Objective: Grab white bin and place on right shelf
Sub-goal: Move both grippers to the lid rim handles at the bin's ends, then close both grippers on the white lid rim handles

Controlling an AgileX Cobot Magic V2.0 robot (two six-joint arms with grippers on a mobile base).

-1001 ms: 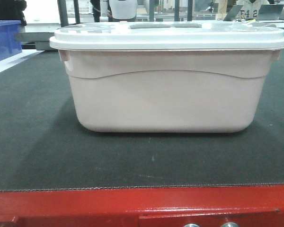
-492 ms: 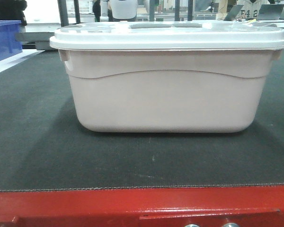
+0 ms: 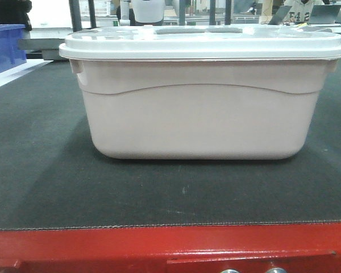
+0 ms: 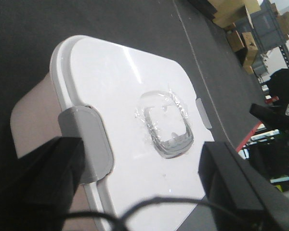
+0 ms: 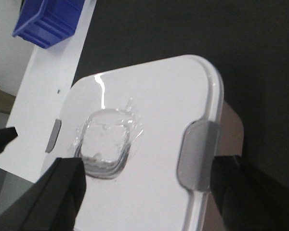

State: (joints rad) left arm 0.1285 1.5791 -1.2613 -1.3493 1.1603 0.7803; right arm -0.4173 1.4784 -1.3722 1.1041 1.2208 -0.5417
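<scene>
The white bin (image 3: 199,111) stands upright on the dark mat, lid on, filling the middle of the front view. My left gripper (image 4: 142,180) hovers open above the lid (image 4: 135,120), its black fingers either side of one lid end, near a grey latch (image 4: 89,142) and a clear recessed handle (image 4: 166,127). My right gripper (image 5: 144,190) hovers open above the other end of the lid (image 5: 149,110), its fingers beside a grey latch (image 5: 197,154) and a clear handle (image 5: 103,142). Neither gripper touches the bin. The right shelf is out of view.
The dark mat (image 3: 45,170) covers a table with a red front edge (image 3: 159,247). A blue crate (image 3: 4,48) stands at the far left, and shows in the right wrist view (image 5: 53,19). Boxes and racks (image 4: 245,29) stand beyond the table.
</scene>
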